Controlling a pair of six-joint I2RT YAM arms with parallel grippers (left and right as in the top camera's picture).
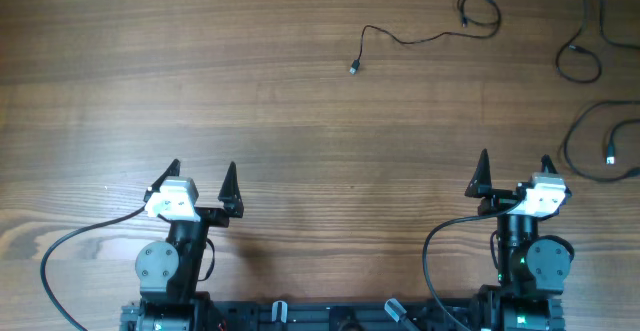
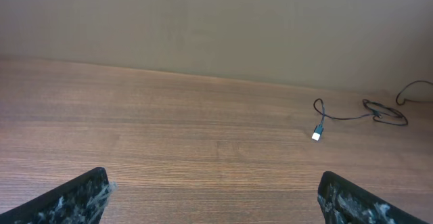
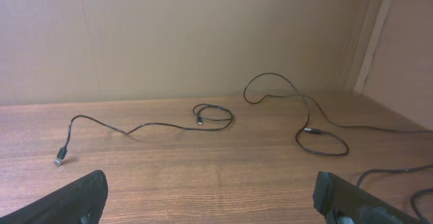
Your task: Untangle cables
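Three thin black cables lie apart on the far side of the wooden table. One cable runs from a small plug at the centre to a loop at the right; it also shows as a cable and a cable. A second cable loops at the far right, also seen as a cable. A third cable curls at the right edge. My left gripper and right gripper are open near the front edge, holding nothing, well short of the cables.
Thicker black wires curve from both grippers toward the table's front edge. A beige wall rises behind the table's far edge.
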